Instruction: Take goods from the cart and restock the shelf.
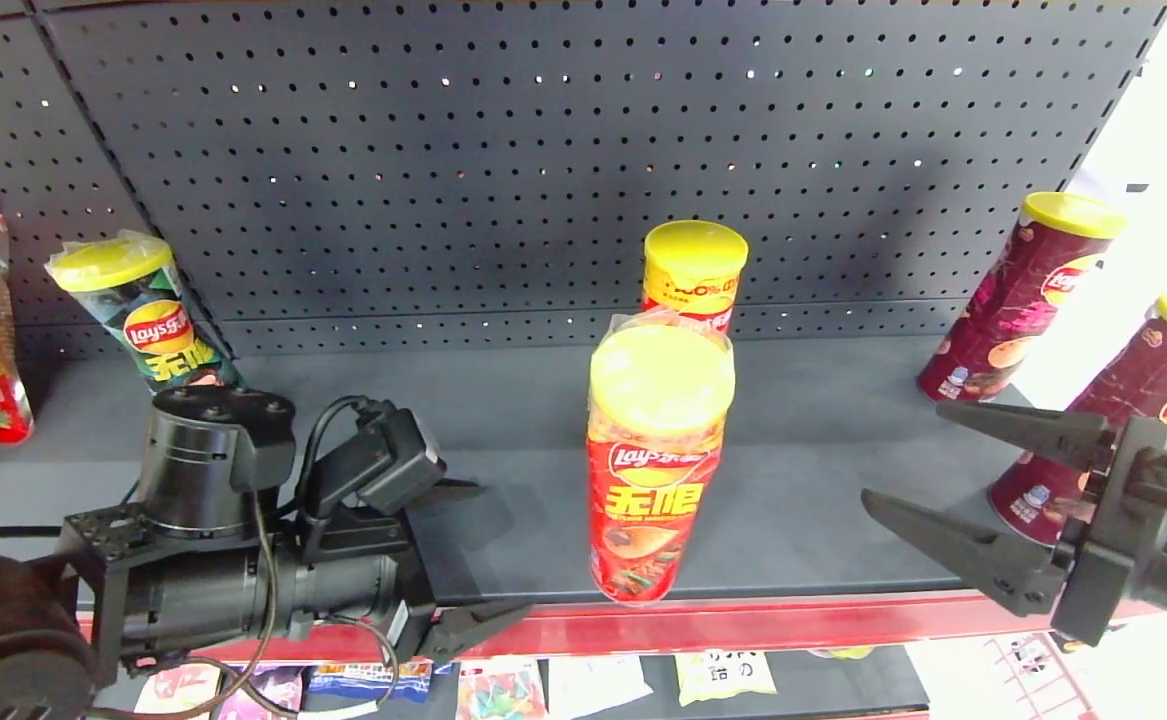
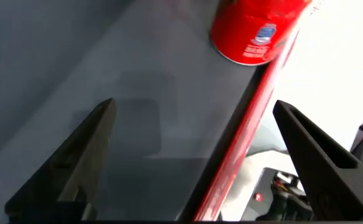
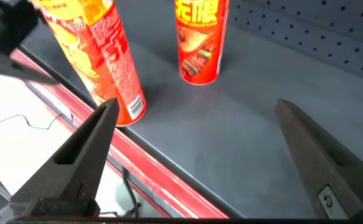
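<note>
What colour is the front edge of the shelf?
The edge is red; best in head view.

Matte black left arm [image 1: 243, 590]: round motor housing with screw heads on top, drilled bracket plate, thin black cables [image 1: 328, 425] looping to boxy black wrist camera [image 1: 398, 462]. Black left gripper [image 1: 503, 547], long tapered wedge fingers [image 2: 81, 165], pointed tips. Black right gripper [image 1: 901, 452], same wedge fingers [image 3: 75, 162], one screw head on a finger, flat mounting plate [image 1: 1108, 520], cylindrical wrist behind
</note>
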Motion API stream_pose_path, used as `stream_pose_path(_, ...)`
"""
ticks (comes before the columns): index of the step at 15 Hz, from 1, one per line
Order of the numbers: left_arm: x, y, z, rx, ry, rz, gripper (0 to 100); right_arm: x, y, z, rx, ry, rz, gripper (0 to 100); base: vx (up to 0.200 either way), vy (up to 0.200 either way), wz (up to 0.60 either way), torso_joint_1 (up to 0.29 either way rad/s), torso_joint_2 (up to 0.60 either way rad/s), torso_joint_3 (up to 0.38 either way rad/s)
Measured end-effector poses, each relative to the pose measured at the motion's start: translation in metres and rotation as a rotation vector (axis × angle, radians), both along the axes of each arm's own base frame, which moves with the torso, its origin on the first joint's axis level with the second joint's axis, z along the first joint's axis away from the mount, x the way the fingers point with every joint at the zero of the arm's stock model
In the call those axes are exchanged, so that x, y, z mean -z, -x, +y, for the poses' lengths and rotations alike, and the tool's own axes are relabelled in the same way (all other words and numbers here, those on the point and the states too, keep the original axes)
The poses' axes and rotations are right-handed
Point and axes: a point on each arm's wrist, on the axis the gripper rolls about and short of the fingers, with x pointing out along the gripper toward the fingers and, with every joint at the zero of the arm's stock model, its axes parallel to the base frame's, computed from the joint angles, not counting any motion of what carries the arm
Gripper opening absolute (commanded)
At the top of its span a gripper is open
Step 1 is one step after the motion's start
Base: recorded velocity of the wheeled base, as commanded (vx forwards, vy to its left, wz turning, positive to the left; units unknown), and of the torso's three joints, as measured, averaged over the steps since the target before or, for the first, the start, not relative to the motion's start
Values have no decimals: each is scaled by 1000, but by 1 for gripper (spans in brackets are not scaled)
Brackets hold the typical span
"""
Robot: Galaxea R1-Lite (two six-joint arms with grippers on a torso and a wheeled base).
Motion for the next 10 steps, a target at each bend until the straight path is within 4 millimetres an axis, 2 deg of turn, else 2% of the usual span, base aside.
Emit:
stream_pose_path(7, 2, -25, -24, 18, -4, -9, 100, -9, -2, 0, 26, -14, -27, 100, 0, 0, 0, 0, 0, 0)
stream_pose_path(10, 4, -30, -33, 34, -6, -8, 100, -10, -3, 1, 26, -15, -30, 100, 0, 0, 0, 0, 0, 0)
